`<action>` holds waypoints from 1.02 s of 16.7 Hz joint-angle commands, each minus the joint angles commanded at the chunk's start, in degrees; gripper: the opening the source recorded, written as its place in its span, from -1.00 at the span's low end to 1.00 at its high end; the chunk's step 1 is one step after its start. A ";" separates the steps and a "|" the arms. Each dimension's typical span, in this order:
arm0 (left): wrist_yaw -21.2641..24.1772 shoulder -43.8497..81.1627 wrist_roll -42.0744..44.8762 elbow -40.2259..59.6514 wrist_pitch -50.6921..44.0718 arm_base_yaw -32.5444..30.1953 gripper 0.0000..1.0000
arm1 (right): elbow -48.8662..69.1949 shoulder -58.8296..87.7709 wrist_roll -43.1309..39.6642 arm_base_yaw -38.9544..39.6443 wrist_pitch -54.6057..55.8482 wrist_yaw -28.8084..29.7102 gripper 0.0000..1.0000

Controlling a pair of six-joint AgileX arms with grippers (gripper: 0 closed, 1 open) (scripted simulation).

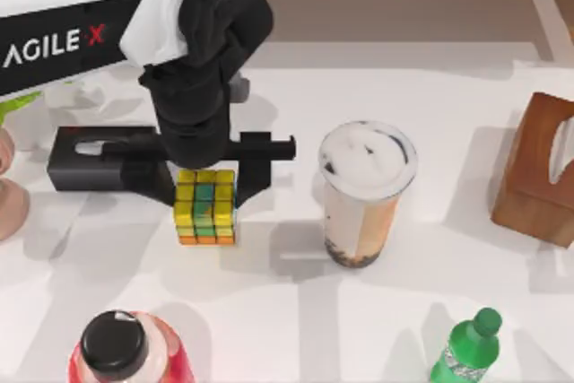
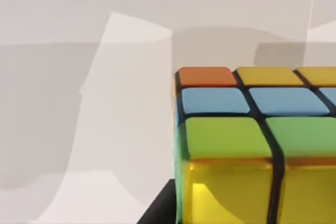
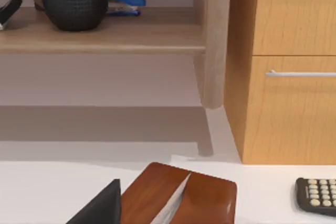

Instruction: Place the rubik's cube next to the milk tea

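Lettering reading "AGILE X" is showing on the left arm (image 1: 63,15), which is reaching in from the table's (image 1: 377,329) left. One milk tea (image 1: 363,195) is standing centre-right. Left gripper (image 1: 204,187) is hanging directly over one rubik's cube (image 1: 206,208); whether it is clamping the cube, I cannot tell. Bare tabletop is separating cube and cup. Two bottles, red (image 1: 126,352) and green (image 1: 466,347), are standing at the near edge.

Bright, even light; soft shadows
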 joint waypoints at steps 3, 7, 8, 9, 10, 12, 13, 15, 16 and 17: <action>-0.24 -0.20 -0.04 -0.10 0.22 0.56 -1.00 | 0.00 0.00 0.00 0.00 0.00 0.00 1.00; -0.51 -0.64 -0.07 -0.09 0.88 1.19 -1.00 | 0.00 0.00 0.00 0.00 0.00 0.00 1.00; -0.55 -0.78 -0.08 -0.09 1.10 1.30 -1.00 | 0.00 0.00 0.00 0.00 0.00 0.00 1.00; -0.58 -0.91 -0.09 -0.09 1.33 1.37 -1.00 | 0.00 0.00 0.00 0.00 0.00 0.00 1.00; -0.59 -1.02 -0.10 -0.11 1.58 1.41 -1.00 | 0.00 0.00 0.00 0.00 0.00 0.00 1.00; -0.56 -1.18 -0.10 -0.21 2.10 1.37 -1.00 | 0.00 0.00 0.00 0.00 0.00 0.00 1.00; -0.52 -1.21 -0.11 -0.30 2.36 1.29 -1.00 | 0.00 0.00 0.00 0.00 0.00 0.00 1.00; -0.38 -1.11 -0.11 -0.59 2.88 0.99 -1.00 | 0.00 0.00 0.00 0.00 0.00 0.00 1.00; -0.28 -0.95 -0.11 -0.79 3.14 0.77 -1.00 | 0.00 0.00 0.00 0.00 0.00 0.00 1.00; -0.17 -0.70 -0.11 -1.05 3.38 0.52 -1.00 | 0.00 0.00 0.00 0.00 0.00 0.00 1.00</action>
